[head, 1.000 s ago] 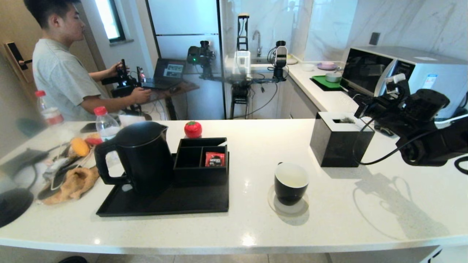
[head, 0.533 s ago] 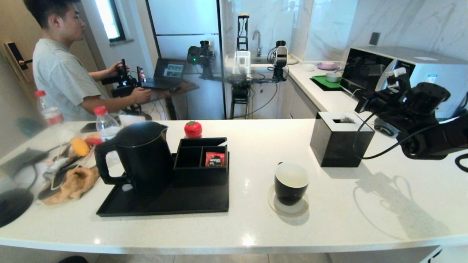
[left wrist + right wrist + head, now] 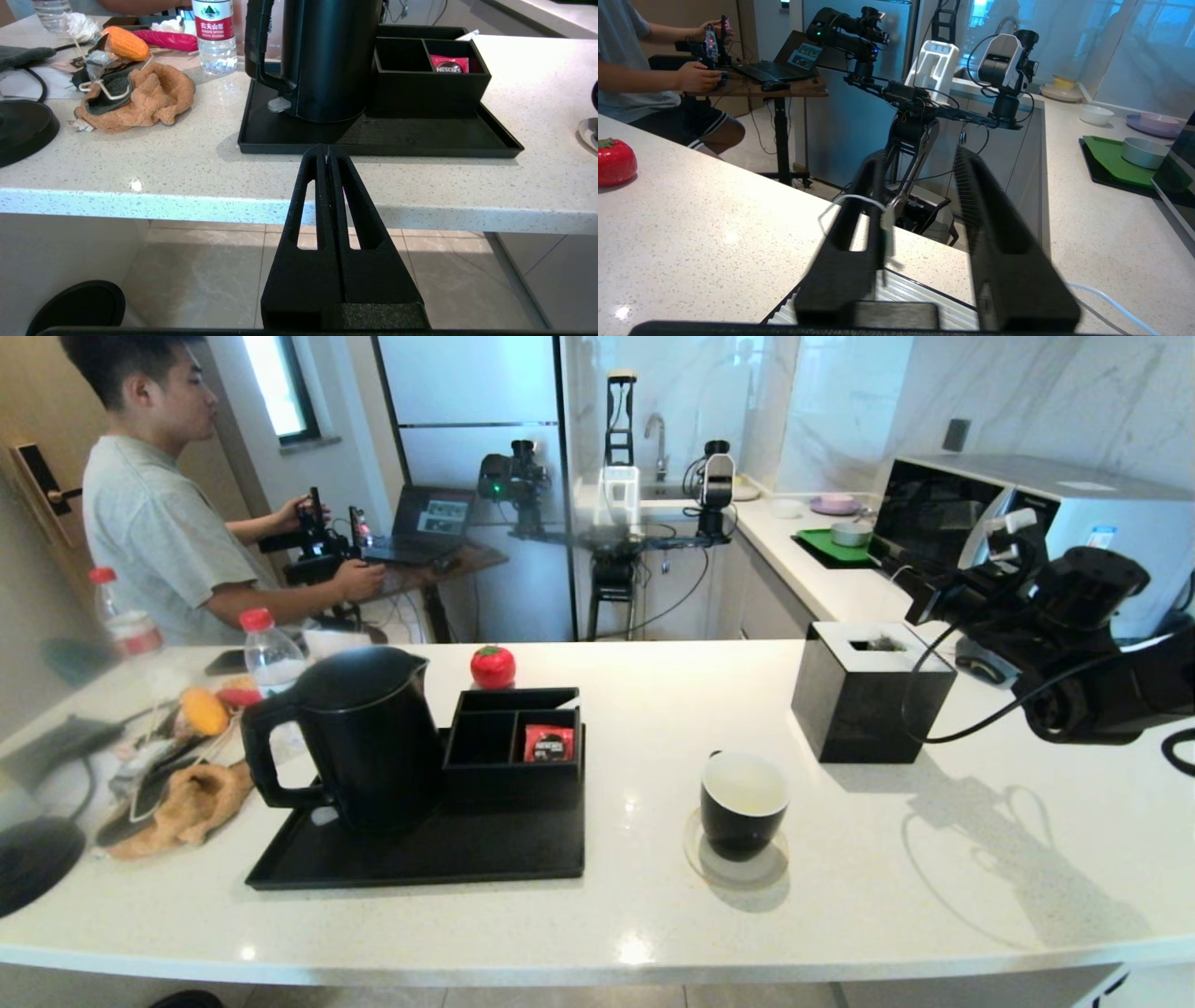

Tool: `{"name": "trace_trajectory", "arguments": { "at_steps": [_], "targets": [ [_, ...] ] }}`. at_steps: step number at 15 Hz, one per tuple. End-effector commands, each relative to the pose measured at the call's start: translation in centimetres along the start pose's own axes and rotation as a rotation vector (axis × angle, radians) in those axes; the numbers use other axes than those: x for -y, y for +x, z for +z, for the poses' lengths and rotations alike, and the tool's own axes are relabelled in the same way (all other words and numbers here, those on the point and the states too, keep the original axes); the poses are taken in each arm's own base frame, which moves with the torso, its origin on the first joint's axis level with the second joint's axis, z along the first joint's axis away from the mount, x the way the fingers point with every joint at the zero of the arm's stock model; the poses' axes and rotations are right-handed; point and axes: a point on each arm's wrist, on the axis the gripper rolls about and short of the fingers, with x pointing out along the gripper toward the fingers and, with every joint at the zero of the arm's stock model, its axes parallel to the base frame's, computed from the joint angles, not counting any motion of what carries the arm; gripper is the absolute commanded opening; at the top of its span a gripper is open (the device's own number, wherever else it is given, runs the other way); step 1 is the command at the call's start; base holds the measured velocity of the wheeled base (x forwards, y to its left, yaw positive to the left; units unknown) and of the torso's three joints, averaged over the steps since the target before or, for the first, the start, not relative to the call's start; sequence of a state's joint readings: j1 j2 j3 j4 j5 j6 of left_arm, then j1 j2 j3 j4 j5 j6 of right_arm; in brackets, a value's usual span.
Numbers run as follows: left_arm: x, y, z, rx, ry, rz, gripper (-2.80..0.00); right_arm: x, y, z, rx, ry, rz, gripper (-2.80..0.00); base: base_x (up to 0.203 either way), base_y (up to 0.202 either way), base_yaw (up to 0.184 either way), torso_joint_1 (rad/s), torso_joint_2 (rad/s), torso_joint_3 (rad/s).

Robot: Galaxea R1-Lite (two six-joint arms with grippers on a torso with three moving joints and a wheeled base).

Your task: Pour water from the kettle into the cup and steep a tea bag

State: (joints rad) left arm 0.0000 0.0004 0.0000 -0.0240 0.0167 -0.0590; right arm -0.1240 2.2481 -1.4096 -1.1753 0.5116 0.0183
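Note:
The black kettle (image 3: 359, 737) (image 3: 327, 56) stands on a black tray (image 3: 280, 873), handle toward the left. The cup (image 3: 744, 800), black outside and white inside, sits on a round coaster right of the tray. A greyish tea bag pouch (image 3: 878, 642) lies in the top opening of the black cube box (image 3: 868, 700). My right gripper (image 3: 924, 605) (image 3: 919, 156) hovers open just above that box's far right corner. The tea bag's white string loops over one finger, and its tag (image 3: 886, 219) hangs against it. My left gripper (image 3: 325, 149) is shut and empty, low before the counter's front edge.
A black organiser holding a red sachet (image 3: 548, 743) stands on the tray beside the kettle. A red tomato-shaped object (image 3: 493, 665) sits behind it. A bottle (image 3: 271, 653), an orange cloth (image 3: 191, 803) and clutter fill the left. A microwave (image 3: 1027, 513) stands at the right, behind the right arm.
My right gripper has lifted a little off the black box's top and drifted slightly right. The kettle, cup and left arm have not moved.

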Motion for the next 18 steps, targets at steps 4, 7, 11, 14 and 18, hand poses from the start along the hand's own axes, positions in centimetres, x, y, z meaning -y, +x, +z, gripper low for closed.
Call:
{"name": "trace_trajectory", "arguments": {
  "at_steps": [4, 7, 11, 14, 18],
  "targets": [
    [0.0, 0.0, 0.0, 0.001, -0.001, 0.0, -2.8, 0.5, -0.4, -0.7, -0.026, -0.077, -0.01, 0.0, 0.0, 0.0, 0.0, 0.0, 0.0, 0.0],
    [0.0, 0.0, 0.0, 0.002, -0.001, 0.0, -2.8, 1.7, -1.2, -1.5, -0.067, -0.173, -0.036, 0.0, 0.0, 0.0, 0.0, 0.0, 0.0, 0.0],
    [0.0, 0.0, 0.0, 0.001, -0.001, 0.0, -2.8, 4.1, -2.6, -1.8, -0.117, -0.256, -0.09, 0.0, 0.0, 0.0, 0.0, 0.0, 0.0, 0.0],
    [0.0, 0.0, 0.0, 0.001, -0.001, 0.0, -2.8, 6.3, -4.1, -2.1, -0.14, -0.305, -0.142, 0.0, 0.0, 0.0, 0.0, 0.0, 0.0, 0.0],
    [0.0, 0.0, 0.0, 0.001, -0.001, 0.0, -2.8, 7.4, -5.0, -2.9, -0.159, -0.332, -0.168, 0.0, 0.0, 0.0, 0.0, 0.0, 0.0, 0.0]
  ]
}}
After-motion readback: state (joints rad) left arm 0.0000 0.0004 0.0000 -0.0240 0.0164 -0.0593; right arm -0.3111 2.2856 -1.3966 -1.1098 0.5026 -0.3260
